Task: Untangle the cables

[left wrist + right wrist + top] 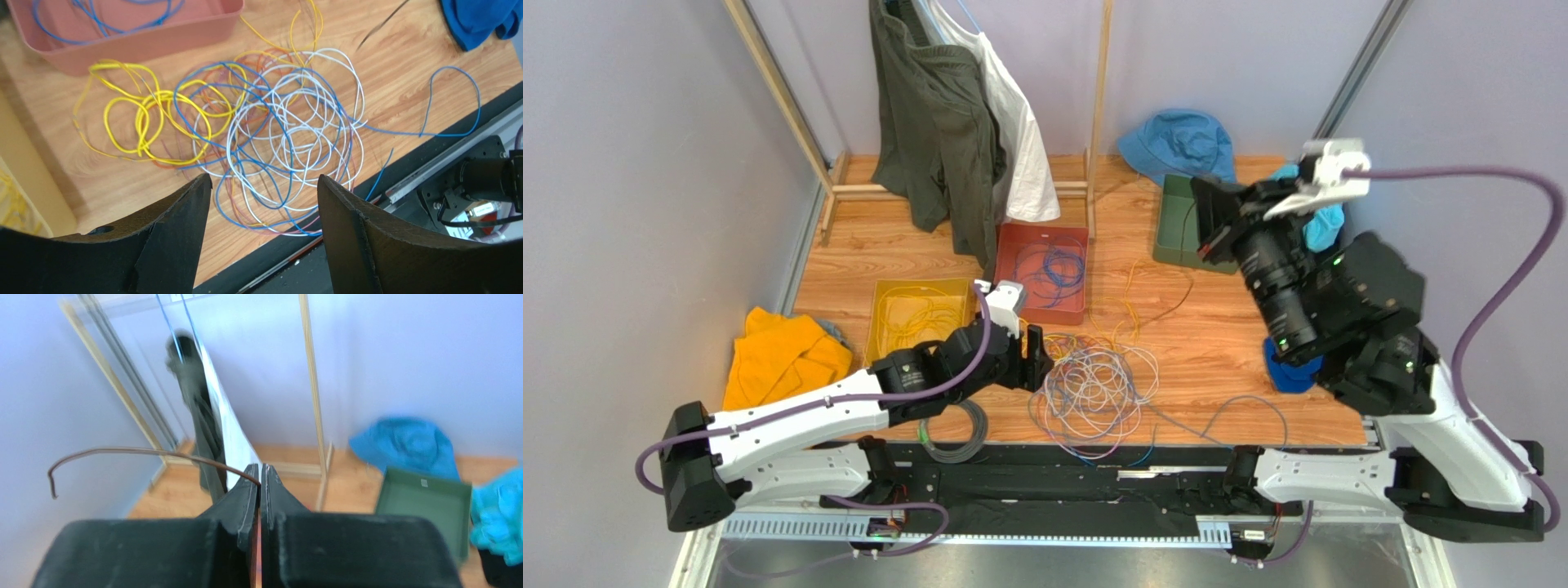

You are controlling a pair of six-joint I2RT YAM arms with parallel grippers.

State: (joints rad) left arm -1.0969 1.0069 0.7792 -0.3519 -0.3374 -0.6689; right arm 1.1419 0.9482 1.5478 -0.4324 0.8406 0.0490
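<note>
Step in hand: picking single strands out of the tangle. The cables (282, 141) lie in one loose knot of white, blue and yellow loops by the near edge of the desk (399, 73), about at the centre. A yellow bunch (153, 116) sits on the side toward the red tray (141, 43), which has blue wire in it. My left jaws are open and empty, hovering over the knot, with the left arm (830, 410) stretched low and forward. My right jaws are closed, pinching a thin brown cable (141, 453). The right arm (1333, 294) is raised high, pointing toward the back. Next, probably: lower the left jaws onto one outer loop, pinch that one strand only, and draw it clear slowly so the others don't drag along.
</note>
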